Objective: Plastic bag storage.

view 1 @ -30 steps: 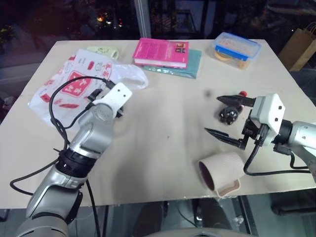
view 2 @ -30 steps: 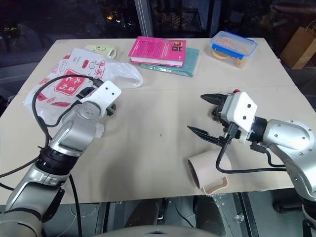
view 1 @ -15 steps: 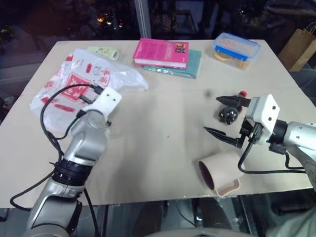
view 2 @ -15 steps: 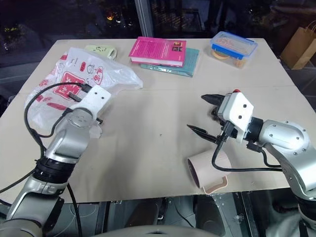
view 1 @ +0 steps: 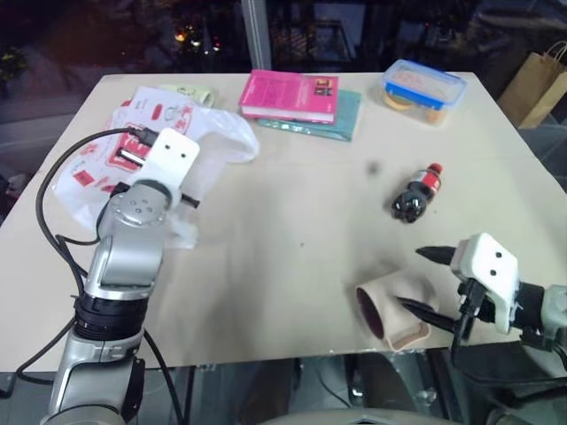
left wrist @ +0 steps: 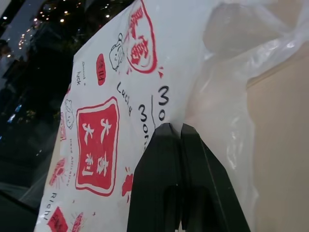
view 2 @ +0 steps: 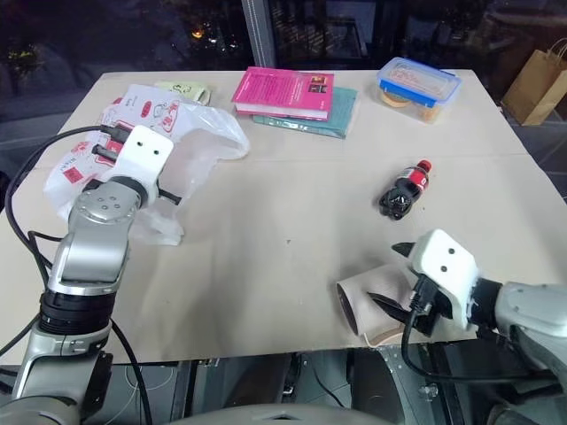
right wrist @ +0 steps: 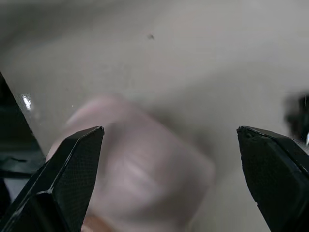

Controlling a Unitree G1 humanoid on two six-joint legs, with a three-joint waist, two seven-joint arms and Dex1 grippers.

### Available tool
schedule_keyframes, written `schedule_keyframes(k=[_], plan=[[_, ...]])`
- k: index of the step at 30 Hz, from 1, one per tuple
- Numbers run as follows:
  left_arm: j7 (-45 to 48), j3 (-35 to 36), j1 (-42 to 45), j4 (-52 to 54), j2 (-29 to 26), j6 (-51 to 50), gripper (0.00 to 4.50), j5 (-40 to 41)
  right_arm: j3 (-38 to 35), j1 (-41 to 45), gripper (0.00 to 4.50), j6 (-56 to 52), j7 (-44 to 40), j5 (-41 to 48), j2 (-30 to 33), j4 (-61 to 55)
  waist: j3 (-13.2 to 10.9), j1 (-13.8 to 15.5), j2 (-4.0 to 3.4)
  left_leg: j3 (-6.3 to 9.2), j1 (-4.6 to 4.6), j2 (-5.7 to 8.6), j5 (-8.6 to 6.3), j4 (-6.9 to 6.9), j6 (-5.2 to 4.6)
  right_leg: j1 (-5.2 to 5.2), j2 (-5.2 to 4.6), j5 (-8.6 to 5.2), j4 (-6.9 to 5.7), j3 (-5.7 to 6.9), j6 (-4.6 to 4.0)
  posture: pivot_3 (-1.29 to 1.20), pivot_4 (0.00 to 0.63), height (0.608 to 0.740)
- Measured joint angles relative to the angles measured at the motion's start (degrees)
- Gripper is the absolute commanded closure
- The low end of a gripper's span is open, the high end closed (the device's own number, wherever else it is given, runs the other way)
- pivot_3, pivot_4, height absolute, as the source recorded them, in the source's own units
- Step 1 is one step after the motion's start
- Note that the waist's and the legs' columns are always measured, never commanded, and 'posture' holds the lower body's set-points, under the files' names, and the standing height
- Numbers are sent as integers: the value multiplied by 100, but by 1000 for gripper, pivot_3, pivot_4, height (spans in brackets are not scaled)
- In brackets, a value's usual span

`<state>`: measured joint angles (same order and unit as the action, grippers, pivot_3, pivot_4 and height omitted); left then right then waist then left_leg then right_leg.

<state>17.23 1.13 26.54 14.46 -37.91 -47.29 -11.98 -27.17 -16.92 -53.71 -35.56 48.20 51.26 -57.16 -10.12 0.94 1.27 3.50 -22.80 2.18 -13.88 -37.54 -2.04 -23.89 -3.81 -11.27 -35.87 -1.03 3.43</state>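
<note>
Here, left fingers pinched on plastic bag, right fingers spread.

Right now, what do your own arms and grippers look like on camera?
Both arms are silver-grey metal with black joint rings and loose black cables. Each wrist carries a white block. The left gripper and right gripper each have two black pointed fingers.

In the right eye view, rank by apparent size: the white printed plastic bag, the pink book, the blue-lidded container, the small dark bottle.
1. White printed plastic bag, largest.
2. Pink book.
3. Blue-lidded clear container.
4. Small dark red-capped bottle, smallest.
The bottle lies nearer the camera yet looks smallest.
</note>
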Motion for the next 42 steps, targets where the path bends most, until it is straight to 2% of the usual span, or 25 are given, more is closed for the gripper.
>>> schedule_keyframes(k=[2,6,14,19,24,26,28,29,31,33,34,37,40,42], plan=[[13,2,-14,-51,-2,69,4458,0,-371,-312,0,30,85,428,41,-97,3,-3,4,-1,4,-1,0,-3,0,3,1,0,0,0,1,0,150,740],[54,-10,-13,-116,10,213,4458,11,-602,-930,0,135,245,610,343,-164,8,-8,12,-1,8,-9,0,-7,0,8,9,-1,-1,2,1,0,150,740],[121,-66,-83,-158,17,323,4458,15,-660,-1611,0,20,556,584,41,-147,12,-6,17,-3,8,-11,0,-7,0,8,10,-1,0,-1,1,0,150,740],[124,-64,-97,-150,29,361,4458,16,43,-1558,0,-67,770,476,-204,160,14,-9,21,-2,8,-13,0,-10,0,8,12,-1,0,0,1,0,150,740],[124,-57,-169,-124,33,362,4458,16,955,-1130,0,-143,1249,53,-520,623,13,-10,19,-2,8,-12,0,-10,0,7,11,-1,0,0,1,0,150,740],[124,-52,-216,-56,40,354,4500,17,1305,-943,940,-80,1428,-323,-643,852,13,-10,20,-1,6,-12,0,-10,1,6,11,-1,1,1,1,0,150,740],[127,-10,-222,31,52,353,4500,28,1404,-788,1782,-27,1503,-536,-715,987,17,-10,25,-1,8,-12,0,-11,1,8,12,-1,1,0,1,0,150,740],[131,18,-222,80,68,354,4500,39,1435,-747,2391,1,1525,-620,-724,1049,17,-10,25,-2,8,-11,0,-12,1,8,11,-1,1,-1,2,0,150,740],[169,92,-228,178,99,373,4500,119,1457,-679,3222,13,1467,-716,-707,1098,17,-10,25,-2,9,-12,0,-13,1,8,12,-1,0,-1,2,0,150,740],[239,144,-233,305,151,405,4500,237,1514,-603,4260,2,1433,-747,-670,1107,18,-11,26,-1,9,-13,0,-13,1,9,14,-1,0,1,2,0,150,740],[288,200,-233,353,178,407,4500,333,1515,-492,4474,-30,1408,-723,-679,1122,17,-16,26,-2,10,-13,0,-14,1,8,14,-1,0,-1,2,0,150,740],[458,315,-235,515,192,377,4500,571,1502,-6,4474,-254,1482,-599,-746,1217,18,-30,26,-5,11,-16,0,-17,1,9,18,0,-1,-3,2,0,150,740],[599,411,-235,619,197,233,4500,783,1539,1041,4474,-478,1602,-276,-972,1303,14,-54,21,-7,12,-20,0,-21,1,8,25,0,-3,-6,2,0,150,740],[658,480,-195,696,207,95,4500,895,1980,2410,4474,-610,1697,-289,-1318,1685,10,-134,25,-5,11,-27,1,-32,2,10,39,4,-4,-4,-3,0,150,740]])
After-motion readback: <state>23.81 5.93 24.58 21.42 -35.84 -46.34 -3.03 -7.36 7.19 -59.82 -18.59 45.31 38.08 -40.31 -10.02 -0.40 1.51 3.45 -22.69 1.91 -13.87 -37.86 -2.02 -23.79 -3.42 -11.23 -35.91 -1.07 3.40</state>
